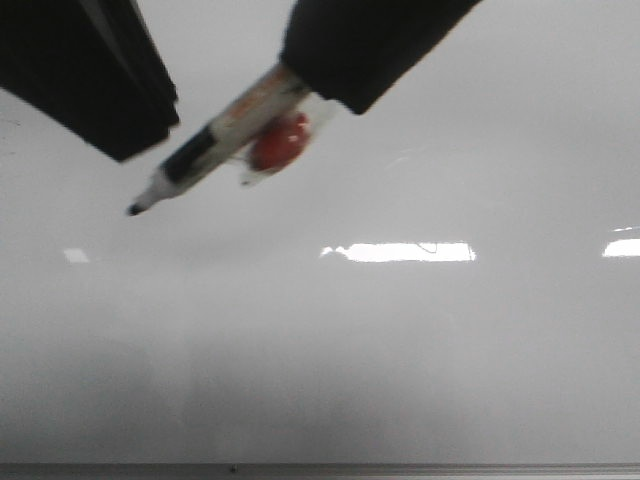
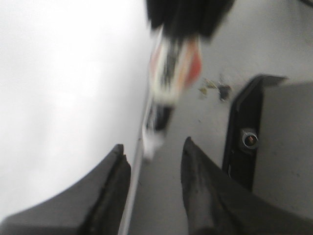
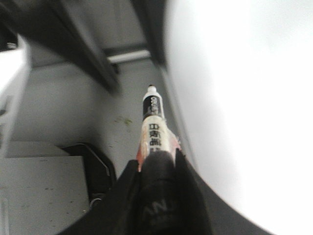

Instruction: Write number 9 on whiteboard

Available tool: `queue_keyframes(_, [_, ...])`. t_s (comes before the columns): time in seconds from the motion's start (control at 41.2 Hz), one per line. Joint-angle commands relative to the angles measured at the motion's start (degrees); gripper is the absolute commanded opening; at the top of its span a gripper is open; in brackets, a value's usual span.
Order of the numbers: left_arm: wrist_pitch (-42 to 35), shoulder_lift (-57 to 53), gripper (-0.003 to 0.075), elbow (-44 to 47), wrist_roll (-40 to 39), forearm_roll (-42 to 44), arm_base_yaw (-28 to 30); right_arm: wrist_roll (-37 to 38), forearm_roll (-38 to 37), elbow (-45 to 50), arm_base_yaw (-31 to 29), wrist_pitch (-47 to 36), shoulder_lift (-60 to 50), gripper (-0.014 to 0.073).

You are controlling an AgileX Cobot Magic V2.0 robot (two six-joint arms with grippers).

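Glossy and pale grey, the whiteboard (image 1: pixel 420 360) fills the front view down to a thin grey frame strip (image 1: pixel 320 468) along its lower edge; bright rectangular light reflections (image 1: pixel 400 252) lie across its middle, and no black stroke shows anywhere on it, so the number 9 is, by my reading, not yet begun. Next in size, the right arm (image 1: pixel 370 45) reaches in from the top; its right end effector (image 3: pixel 157 169) is pinching the marker (image 1: pixel 215 145) by the rear of the barrel, fingers closed around it. Off to the side, the left end effector (image 2: pixel 154 161) hangs with its fingers spread and nothing between them, near the marker but not touching it. The marker slants down toward the robot's left, with a red blob (image 1: pixel 278 142) at its barrel whose nature I cannot tell; its black tip (image 1: pixel 133 209) is uncapped, and whether it touches the board cannot be told, since the frames are blurred.

To do this step well: bring the tip down gently until it just meets the board; press lightly, since a slanted pen held far back may slip in the grip; draw the rounded loop first, then the long straight tail in one even stroke; keep the left arm clear of the writing path.
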Motion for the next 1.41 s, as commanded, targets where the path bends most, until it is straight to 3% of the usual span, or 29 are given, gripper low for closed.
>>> queue_keyframes(0.0, [-3.2, -4.3, 0.0265, -2.1, -2.1, -0.6, 3.1, 7.6, -5.1, -2.2, -5.4, -0.6, -3.9, -0.0068])
queue_keyframes(0.17, [-3.4, -7.9, 0.0265, -1.6, -7.5, -0.7, 11.0, 18.2, -9.6, -1.3, -15.7, 3.1, -8.8, -0.0068])
queue_keyframes(0.364, [-6.2, -9.0, 0.0264, 2.4, -13.8, -1.3, 19.3, 24.6, -9.5, 12.7, -19.7, -16.4, -15.8, -0.0068])
queue_keyframes(0.68, [-8.3, -9.0, 0.0262, 2.7, -13.8, -1.7, 19.6, 24.6, -7.4, 12.8, -19.6, -29.0, -9.5, -0.0068])
queue_keyframes(1.189, [-8.3, -9.0, 0.0262, 2.7, -13.8, -2.0, 19.6, 24.5, -7.4, 2.5, -19.1, -32.9, 2.7, -0.0068])
queue_keyframes(1.383, [-8.2, -9.0, 0.0262, 2.7, -13.8, -2.6, 19.6, 23.9, -7.4, -1.1, -15.3, -26.9, 8.9, -0.0068])
